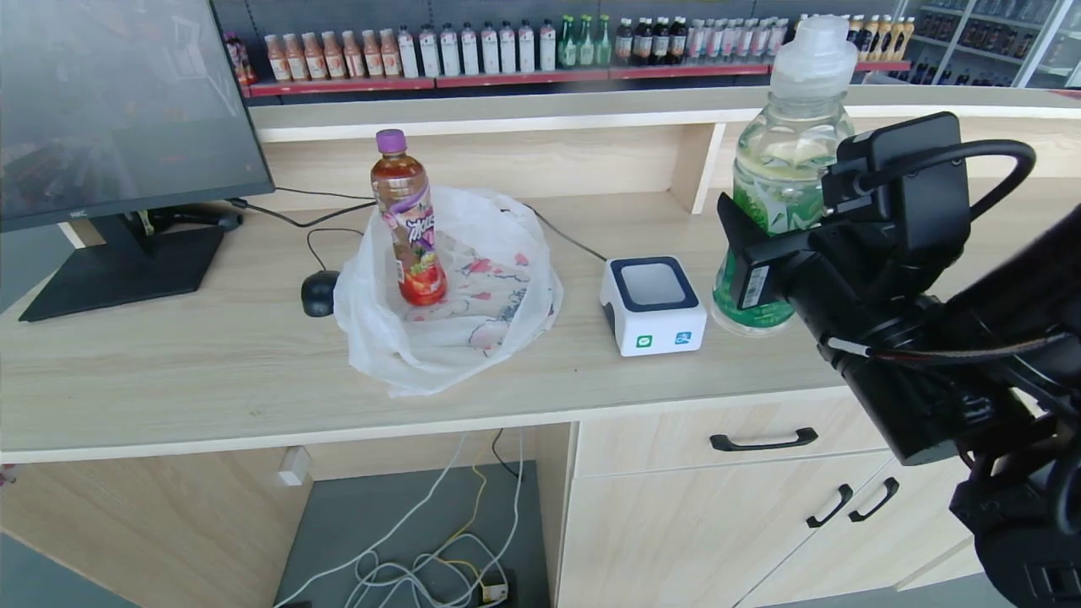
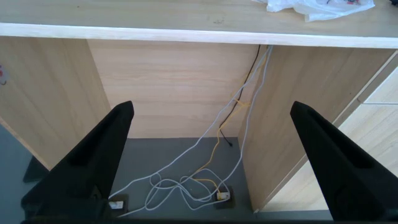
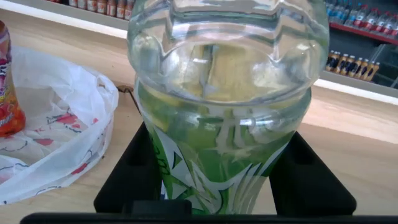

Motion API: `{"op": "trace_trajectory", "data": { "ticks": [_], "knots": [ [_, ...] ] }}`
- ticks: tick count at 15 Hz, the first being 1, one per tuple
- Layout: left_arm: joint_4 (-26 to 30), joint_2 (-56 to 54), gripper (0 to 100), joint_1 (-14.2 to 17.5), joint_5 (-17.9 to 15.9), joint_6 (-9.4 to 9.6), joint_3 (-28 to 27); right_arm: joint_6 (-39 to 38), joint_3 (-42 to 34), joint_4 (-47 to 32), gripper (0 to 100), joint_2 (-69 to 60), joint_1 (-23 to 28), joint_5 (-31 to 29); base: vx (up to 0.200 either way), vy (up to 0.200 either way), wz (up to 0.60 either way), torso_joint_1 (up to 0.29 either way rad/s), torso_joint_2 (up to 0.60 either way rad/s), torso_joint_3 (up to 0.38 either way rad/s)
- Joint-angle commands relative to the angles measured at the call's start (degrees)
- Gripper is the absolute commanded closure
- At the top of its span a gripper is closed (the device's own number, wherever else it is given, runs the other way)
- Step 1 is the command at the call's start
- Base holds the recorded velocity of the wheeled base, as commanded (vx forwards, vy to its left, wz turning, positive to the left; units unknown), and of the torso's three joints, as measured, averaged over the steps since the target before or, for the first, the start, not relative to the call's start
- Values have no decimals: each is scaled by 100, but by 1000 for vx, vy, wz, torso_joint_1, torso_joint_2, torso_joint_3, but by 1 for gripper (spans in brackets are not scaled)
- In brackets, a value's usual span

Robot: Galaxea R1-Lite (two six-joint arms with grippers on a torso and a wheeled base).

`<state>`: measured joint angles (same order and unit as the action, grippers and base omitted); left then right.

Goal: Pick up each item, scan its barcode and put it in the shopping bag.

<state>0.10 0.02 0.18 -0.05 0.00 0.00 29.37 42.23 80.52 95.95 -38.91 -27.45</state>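
Here, green bottle gripped in right pincer, base clear of counter, scanner just beside.

At the far left of the light wooden desk you have a dark monitor on a black stand. A black mouse lies near the stand, to its right, and thin black cords trail across the desk behind it. Beyond the desk's raised ledge you see a red shelf lined with rows of drink bottles, and below the desk white and yellow cables lie tangled on the grey floor, beside drawers with black handles.
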Motion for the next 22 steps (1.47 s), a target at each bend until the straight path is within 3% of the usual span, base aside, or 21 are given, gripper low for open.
{"op": "trace_trajectory", "data": {
  "ticks": [1,3,6,11,15,20,22],
  "knots": [
    [-1,-2,0,-1,5,0,0,78,207,-115,100,82,-2,38,0,0,0,0,0,0],
    [-1,-2,0,-1,5,0,0,192,347,-300,100,82,-2,65,0,0,0,0,0,0],
    [-1,-2,0,-1,5,0,0,904,638,-643,100,82,68,583,0,0,0,0,0,0],
    [-1,-2,0,-1,5,0,0,1695,1798,-2225,100,82,332,1708,0,0,0,0,0,0],
    [-1,-2,0,-1,5,0,0,2539,2220,-3174,100,90,578,2640,0,0,0,0,0,0],
    [-1,-2,0,-1,-4,0,0,3796,2923,-4255,100,161,710,3264,0,0,0,0,0,0],
    [-1,-2,0,-1,-4,0,0,3963,3090,-4492,100,231,718,3299,0,0,0,0,0,0]
  ]
}}
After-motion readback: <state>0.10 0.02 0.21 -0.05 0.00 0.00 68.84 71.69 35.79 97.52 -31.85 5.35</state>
